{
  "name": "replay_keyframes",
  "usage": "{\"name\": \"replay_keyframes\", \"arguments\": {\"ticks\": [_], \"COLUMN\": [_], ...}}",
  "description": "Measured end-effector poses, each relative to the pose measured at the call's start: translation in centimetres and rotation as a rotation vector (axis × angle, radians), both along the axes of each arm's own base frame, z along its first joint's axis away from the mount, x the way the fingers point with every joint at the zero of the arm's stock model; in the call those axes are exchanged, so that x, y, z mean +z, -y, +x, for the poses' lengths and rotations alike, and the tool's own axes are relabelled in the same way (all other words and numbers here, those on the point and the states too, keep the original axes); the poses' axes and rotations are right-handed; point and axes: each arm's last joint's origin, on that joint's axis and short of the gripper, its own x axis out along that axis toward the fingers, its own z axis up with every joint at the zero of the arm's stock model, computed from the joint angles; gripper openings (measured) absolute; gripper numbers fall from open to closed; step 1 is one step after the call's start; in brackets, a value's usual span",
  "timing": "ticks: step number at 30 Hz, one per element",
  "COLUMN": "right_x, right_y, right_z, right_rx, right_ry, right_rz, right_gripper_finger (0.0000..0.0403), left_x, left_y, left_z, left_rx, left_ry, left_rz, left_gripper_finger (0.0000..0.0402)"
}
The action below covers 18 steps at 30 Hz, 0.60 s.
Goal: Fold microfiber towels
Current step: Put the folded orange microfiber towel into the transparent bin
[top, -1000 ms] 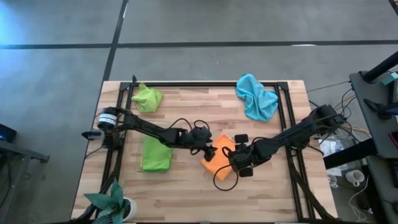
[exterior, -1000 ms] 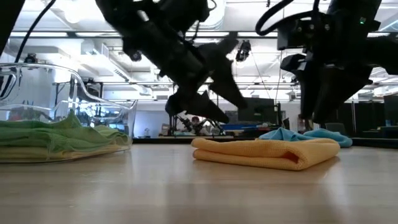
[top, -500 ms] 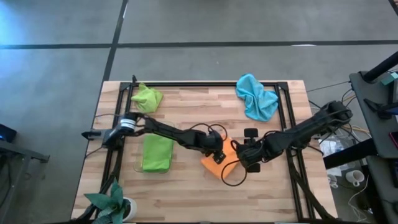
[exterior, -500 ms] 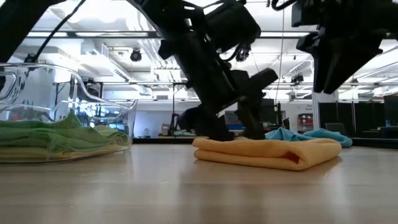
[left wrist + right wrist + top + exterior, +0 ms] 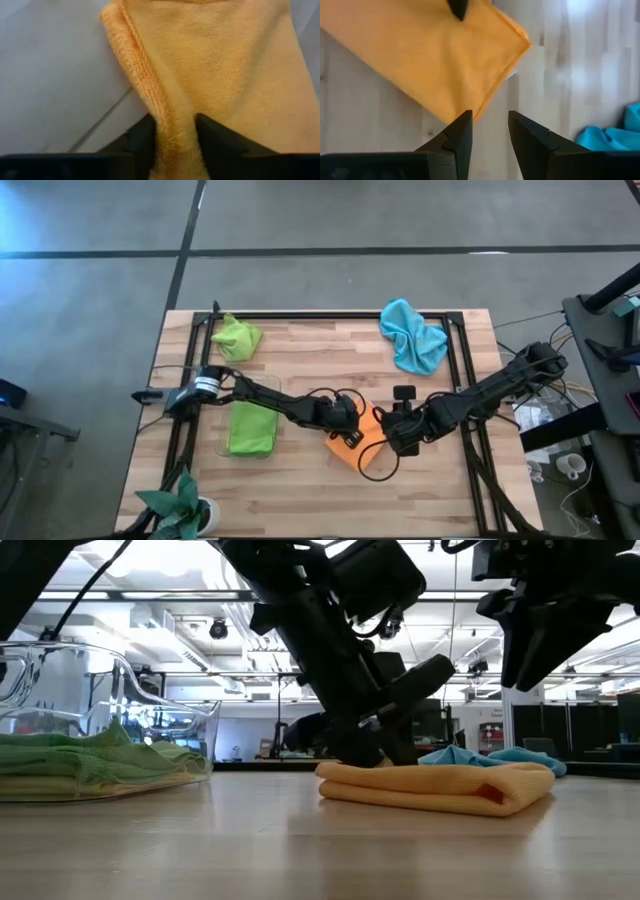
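The folded orange towel [image 5: 364, 448] lies flat on the wooden table near its middle [image 5: 440, 786]. My left gripper [image 5: 175, 136] is down at the towel's left side [image 5: 346, 430], shut on its edge. My right gripper [image 5: 490, 131] hangs open above the table just right of the towel [image 5: 402, 438], nothing between its fingers. A lime green towel [image 5: 237, 337] sits crumpled at the far left. A light blue towel [image 5: 412, 335] sits crumpled at the far right. Folded green towels [image 5: 252, 427] rest in a clear tray. My left gripper pinches the orange towel's hemmed edge [image 5: 172, 125] between its two fingers, on the towel's side toward the table's left. The fingers slant down from the left and stand astride the edge, cloth bunched between them. The towel lies on the table; how many layers are caught, I cannot tell.
The clear tray [image 5: 150, 710] stands left of the orange towel. A potted plant [image 5: 180, 505] stands at the near left corner. A black frame [image 5: 330, 316] runs along the table's far edge and sides. Bare wood shows along the near edge.
My left gripper has gone down and toward the table's right onto the orange towel, tipped steeper, and shut on its edge. My right gripper has risen and drawn back to the right, off the towel.
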Motion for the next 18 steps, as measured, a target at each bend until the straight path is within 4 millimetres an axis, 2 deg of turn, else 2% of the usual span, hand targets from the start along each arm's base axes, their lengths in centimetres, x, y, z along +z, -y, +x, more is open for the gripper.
{"name": "replay_keyframes", "arguments": {"ticks": [3,5,8,12,18], "right_x": [0.0,0.0,0.0,0.0,0.0], "right_y": [0.0,0.0,0.0,0.0,0.0], "right_z": [0.0,0.0,0.0,-0.1,-0.1], "right_rx": [0.014,0.016,0.016,0.016,0.038], "right_ry": [-0.002,-0.003,-0.005,-0.008,-0.016], "right_rz": [-0.01,-0.01,-0.011,-0.012,-0.02], "right_gripper_finger": [0.0123,0.0123,0.0123,0.0123,0.0123], "left_x": [-0.1,-0.1,0.5,2.3,5.5], "left_y": [0.2,0.2,0.1,0.0,0.0], "left_z": [-0.1,-0.1,-0.1,-0.5,-3.3], "left_rx": [0.005,0.007,-0.005,0.004,0.097], "left_ry": [0.002,0.001,0.004,0.01,-0.126], "left_rz": [0.018,0.035,0.048,0.052,0.013], "left_gripper_finger": [0.004,0.0012,0.0007,0.0003,0.0002]}}
